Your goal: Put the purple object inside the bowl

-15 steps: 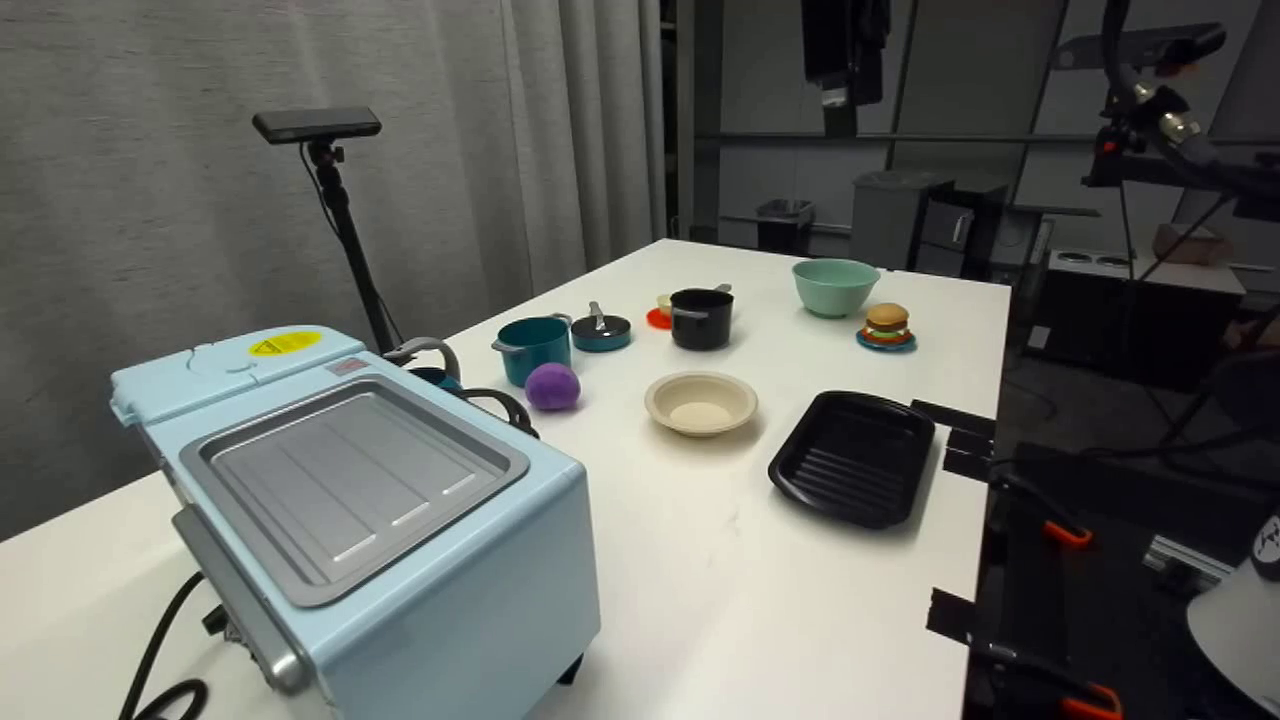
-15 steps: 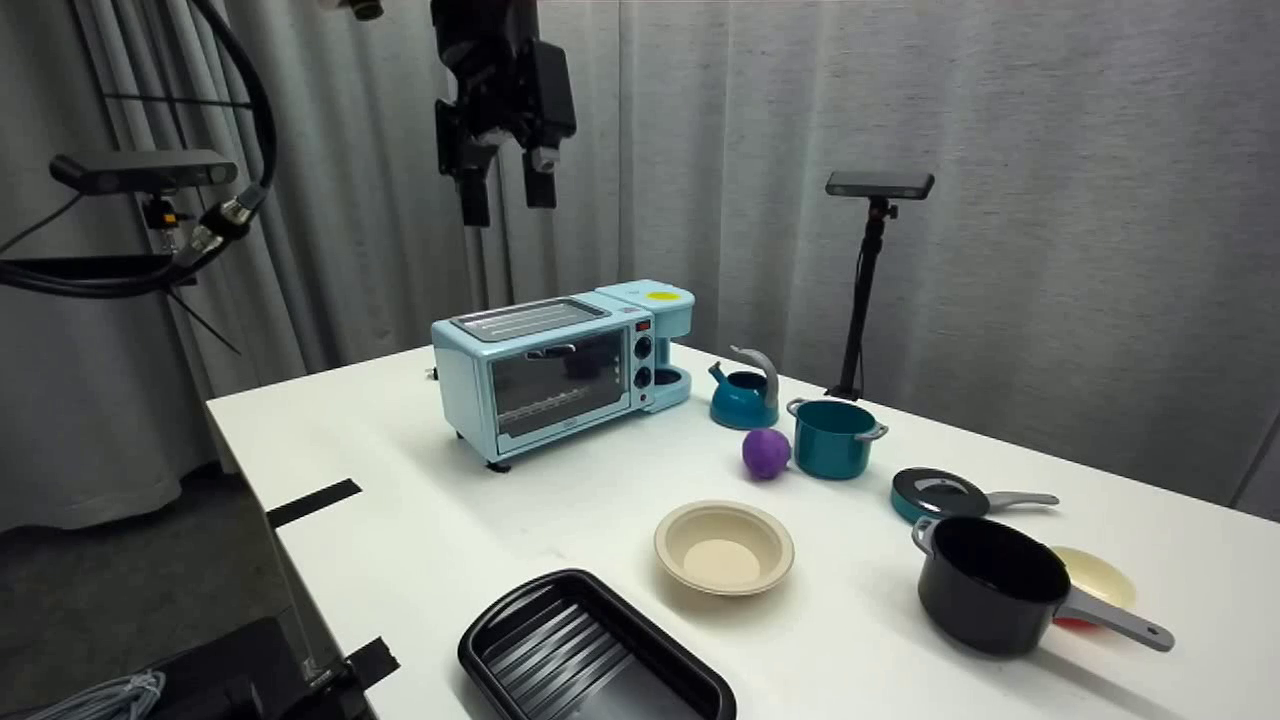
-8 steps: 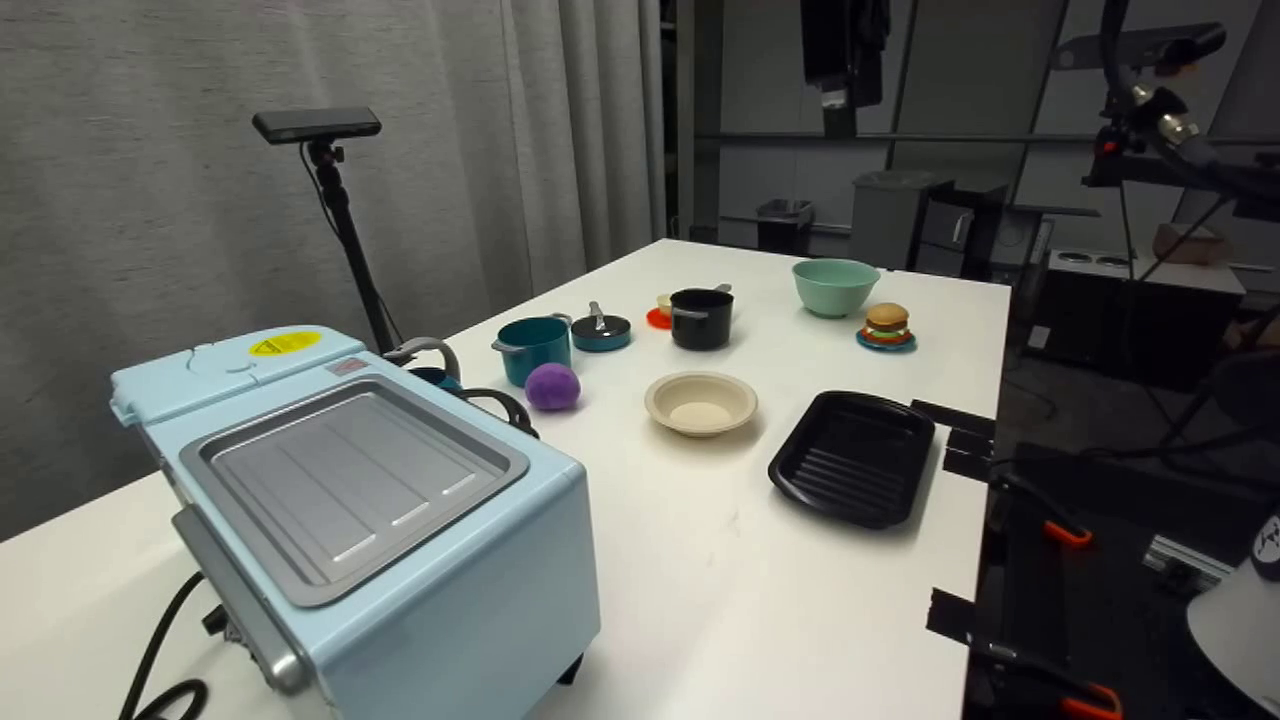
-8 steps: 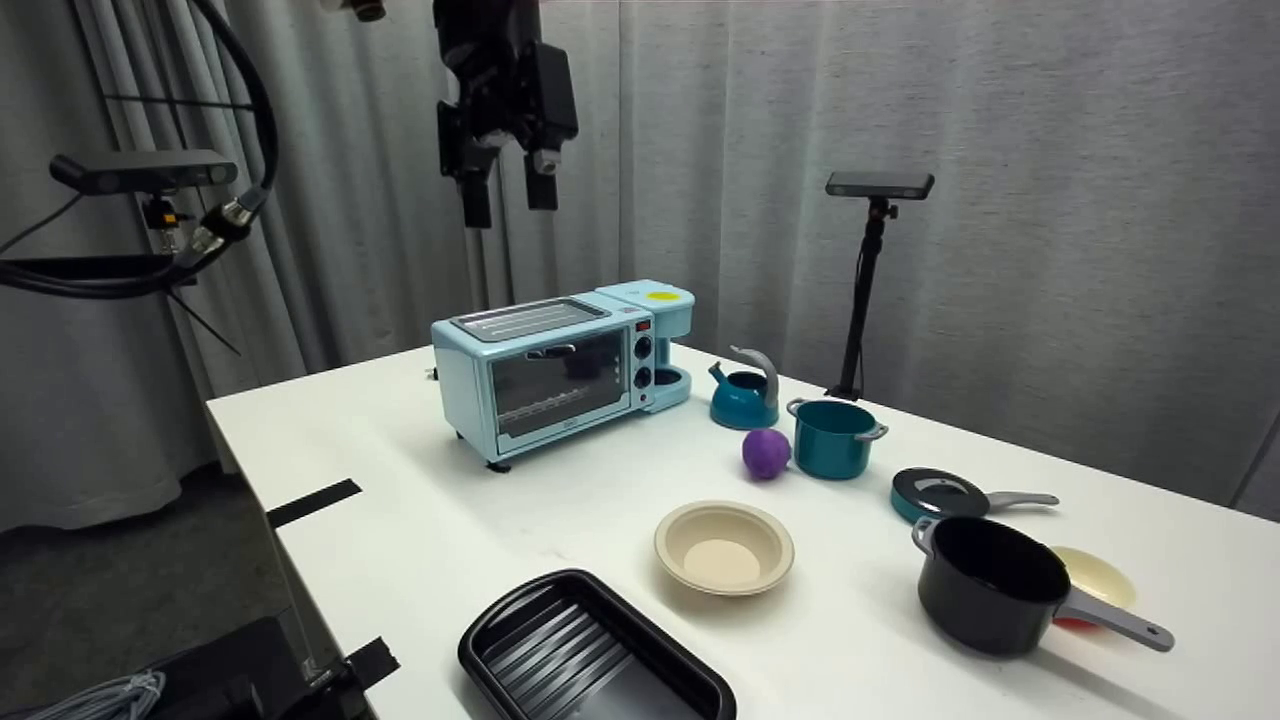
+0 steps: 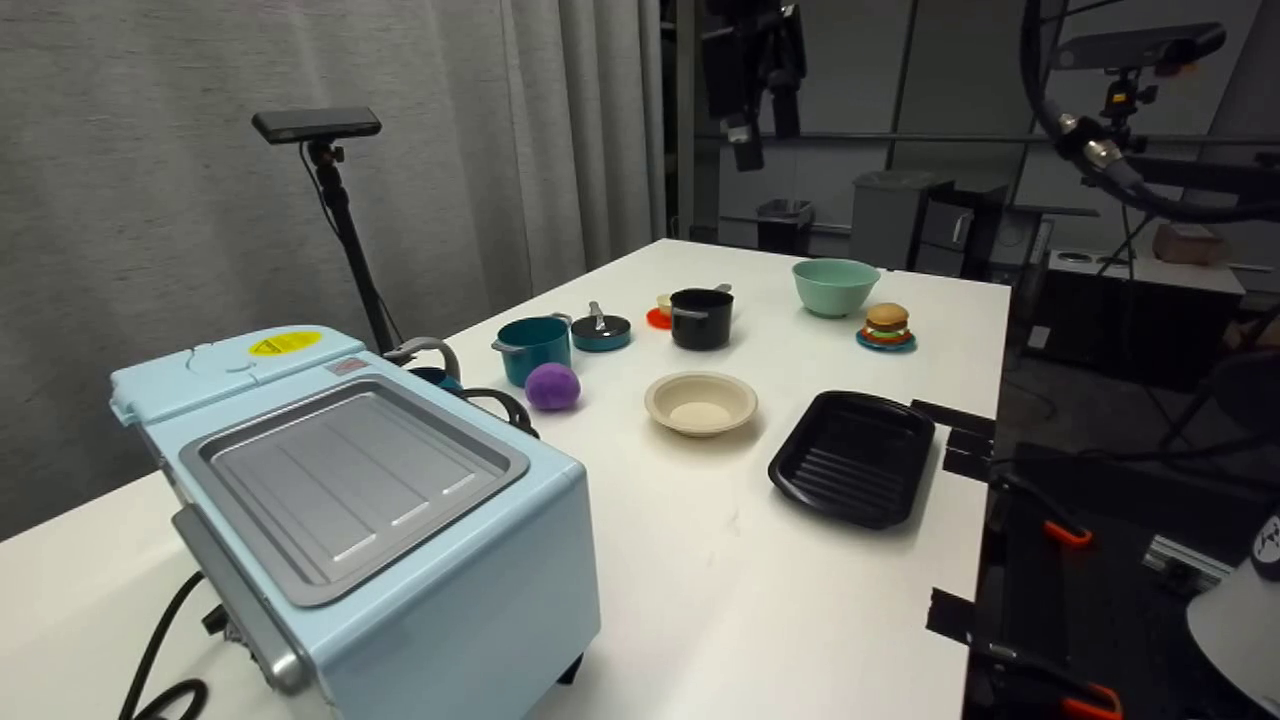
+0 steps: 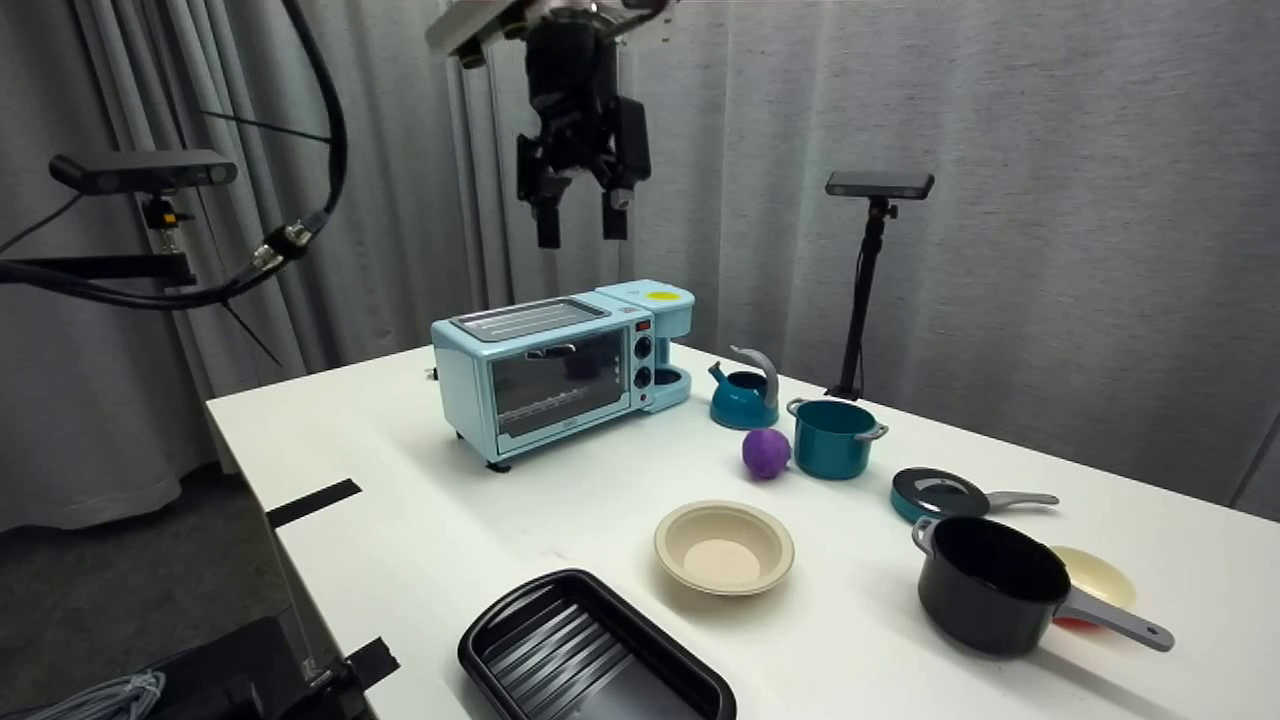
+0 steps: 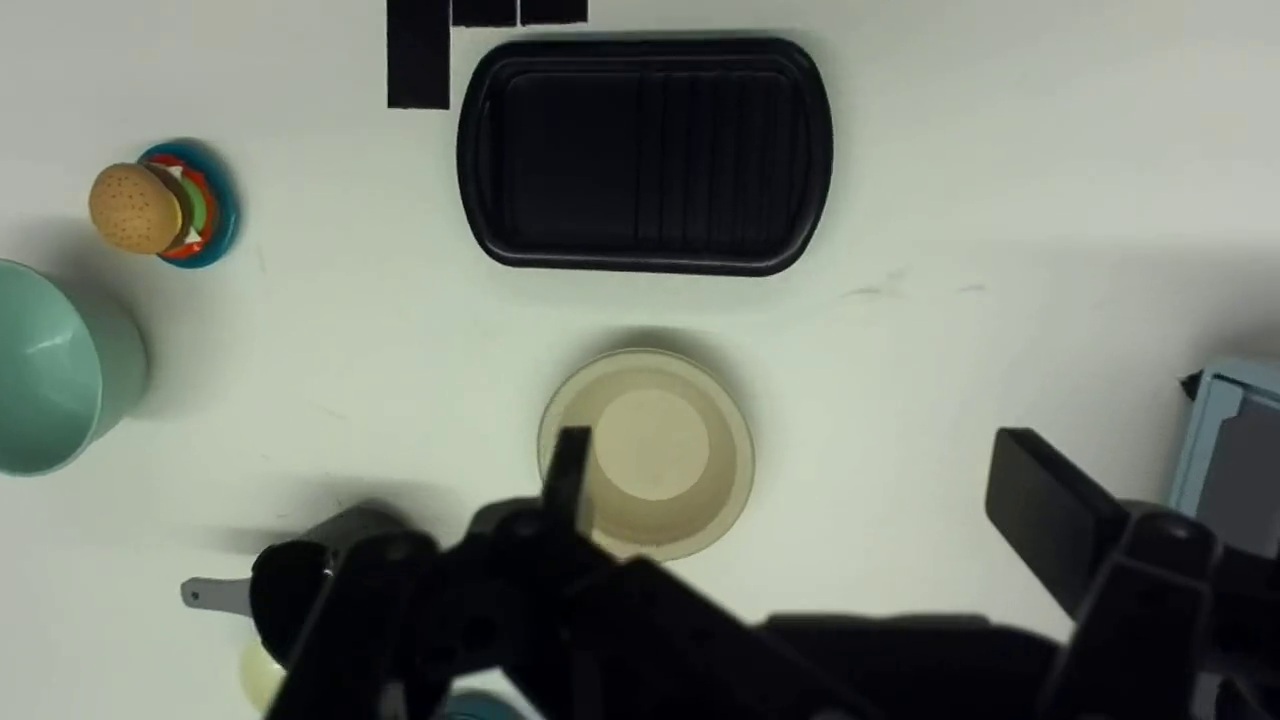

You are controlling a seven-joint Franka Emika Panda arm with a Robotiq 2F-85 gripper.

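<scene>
The purple object [image 5: 552,386] is a small rounded ball on the white table. It rests beside the teal pot in both exterior views [image 6: 766,453]; in the wrist view it is out of view or hidden. The cream bowl [image 5: 700,412] stands upright with nothing in it, near the purple object, and shows in both exterior views [image 6: 722,563]. In the wrist view the bowl [image 7: 655,445] lies below, partly behind a finger. My gripper [image 6: 581,226] is open and empty, high above the table; its fingers are wide apart in the wrist view [image 7: 793,440].
The black ribbed tray [image 5: 853,458] lies near the bowl. A teal pot [image 6: 833,440], a kettle [image 6: 745,400], a lidded pan [image 6: 940,493] and a black pot [image 6: 990,590] stand around. A light-blue toaster oven [image 6: 560,370], green bowl [image 5: 836,287] and toy burger [image 5: 887,325] are also there.
My gripper has moved sideways and slightly lower, toward the right in an exterior view and toward the left in an exterior view. It stays open. The objects on the table have not moved.
</scene>
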